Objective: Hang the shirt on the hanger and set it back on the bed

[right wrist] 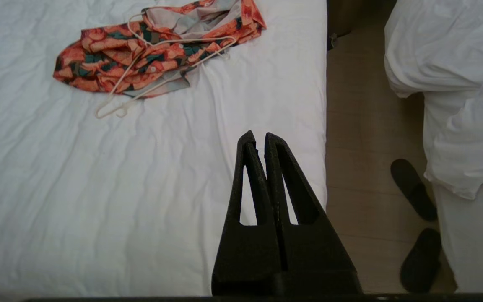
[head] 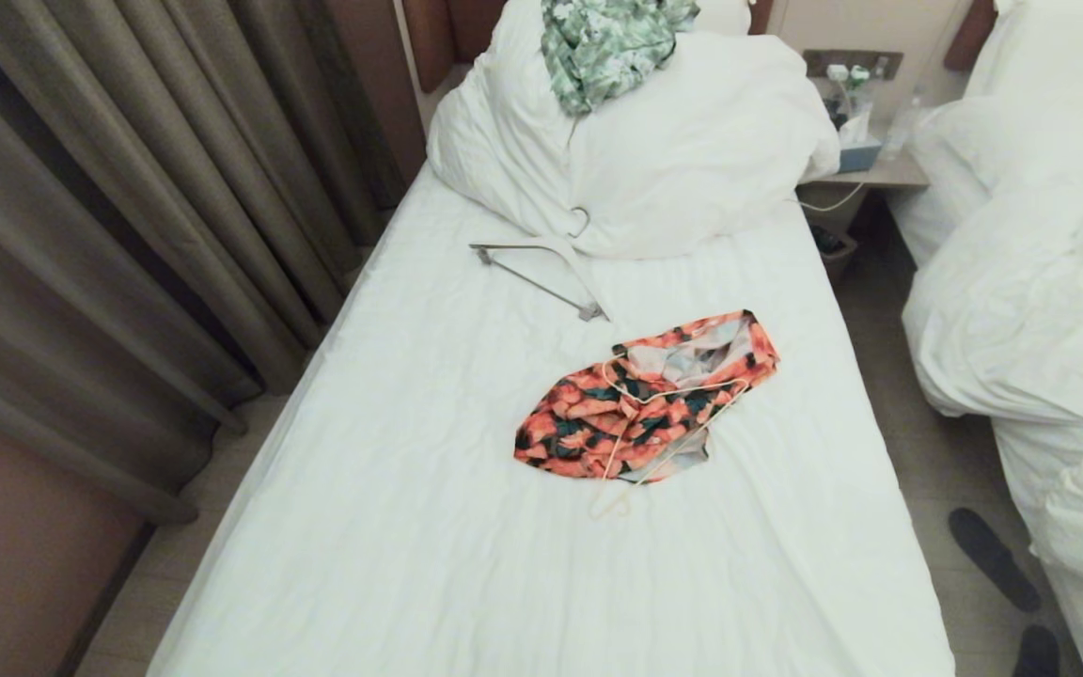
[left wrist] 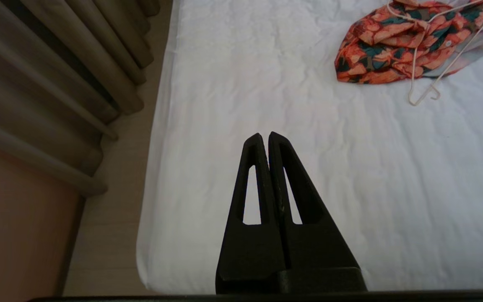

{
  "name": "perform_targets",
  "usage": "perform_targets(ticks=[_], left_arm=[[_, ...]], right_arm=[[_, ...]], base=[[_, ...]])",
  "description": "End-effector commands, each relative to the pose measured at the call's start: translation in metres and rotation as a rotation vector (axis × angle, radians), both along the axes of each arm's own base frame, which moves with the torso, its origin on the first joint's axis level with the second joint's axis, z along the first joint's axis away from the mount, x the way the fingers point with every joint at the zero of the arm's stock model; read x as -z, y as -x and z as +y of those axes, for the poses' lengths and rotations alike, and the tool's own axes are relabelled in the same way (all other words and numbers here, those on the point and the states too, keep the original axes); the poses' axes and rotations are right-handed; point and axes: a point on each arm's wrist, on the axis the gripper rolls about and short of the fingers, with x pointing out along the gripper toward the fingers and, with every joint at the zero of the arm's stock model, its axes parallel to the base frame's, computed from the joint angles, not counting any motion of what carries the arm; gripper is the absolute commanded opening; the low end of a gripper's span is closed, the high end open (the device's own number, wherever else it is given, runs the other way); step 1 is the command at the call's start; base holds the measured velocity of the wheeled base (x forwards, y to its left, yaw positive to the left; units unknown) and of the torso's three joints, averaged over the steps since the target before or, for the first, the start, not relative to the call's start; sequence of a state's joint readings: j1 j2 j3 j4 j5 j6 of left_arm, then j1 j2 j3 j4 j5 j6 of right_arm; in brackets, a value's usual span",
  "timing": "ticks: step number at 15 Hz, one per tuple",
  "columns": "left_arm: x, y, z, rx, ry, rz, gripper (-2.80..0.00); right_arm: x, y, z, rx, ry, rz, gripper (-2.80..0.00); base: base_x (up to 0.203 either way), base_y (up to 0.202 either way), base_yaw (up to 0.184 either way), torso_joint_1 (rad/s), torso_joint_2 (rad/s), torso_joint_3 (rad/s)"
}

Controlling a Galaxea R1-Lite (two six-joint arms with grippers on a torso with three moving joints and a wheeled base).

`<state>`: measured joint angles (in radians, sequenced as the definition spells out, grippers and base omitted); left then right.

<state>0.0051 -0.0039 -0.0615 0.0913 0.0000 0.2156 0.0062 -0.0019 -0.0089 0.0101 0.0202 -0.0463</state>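
Far left: brown curtains hanging in folds beside the bed. Over the bed's left edge near the foot: left gripper, empty, fingers pressed together, well apart from the shirt. Up toward the pillows: thicker grey-white hanger flat on the sheet, hook touching the pillow; pale green leaf-print garment heaped on top. Mid-bed, slightly right: shirt crumpled in a heap, pale inside showing at its upper right. Across it: hanger, thin cream wire lying on top of the fabric, not inside it, hook resting on the sheet toward the foot. Over the bed's right edge: right gripper, empty, fingers pressed together, well apart from the shirt. Right again: floor strip with two dark slippers, then a second bed with a puffy duvet.
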Motion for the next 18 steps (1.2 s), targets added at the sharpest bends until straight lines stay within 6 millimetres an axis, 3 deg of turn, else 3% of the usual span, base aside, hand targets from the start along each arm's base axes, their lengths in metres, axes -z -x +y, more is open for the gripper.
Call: perform_targets(ticks=[1,3,18], left_arm=[[0.0013,-0.0007,-0.0002,0.005,0.066,0.01,-2.8],[0.0072,-0.0025,-0.0006,0.024,0.139,0.031,-2.8],[0.0072,-0.0025,-0.0006,0.024,0.145,0.031,-2.8]], right_arm=[[0.0006,-0.0005,0.0,0.0,-0.01,0.006,-2.8],[0.0004,-0.0005,-0.0001,0.0,-0.023,0.004,-2.8],[0.0001,-0.0005,-0.0001,0.0,-0.023,0.001,-2.8]], base=[[0.0,0.0,0.0,0.0,0.0,0.0],[0.0,0.0,0.0,0.0,0.0,0.0],[0.0,0.0,0.0,0.0,0.0,0.0]])
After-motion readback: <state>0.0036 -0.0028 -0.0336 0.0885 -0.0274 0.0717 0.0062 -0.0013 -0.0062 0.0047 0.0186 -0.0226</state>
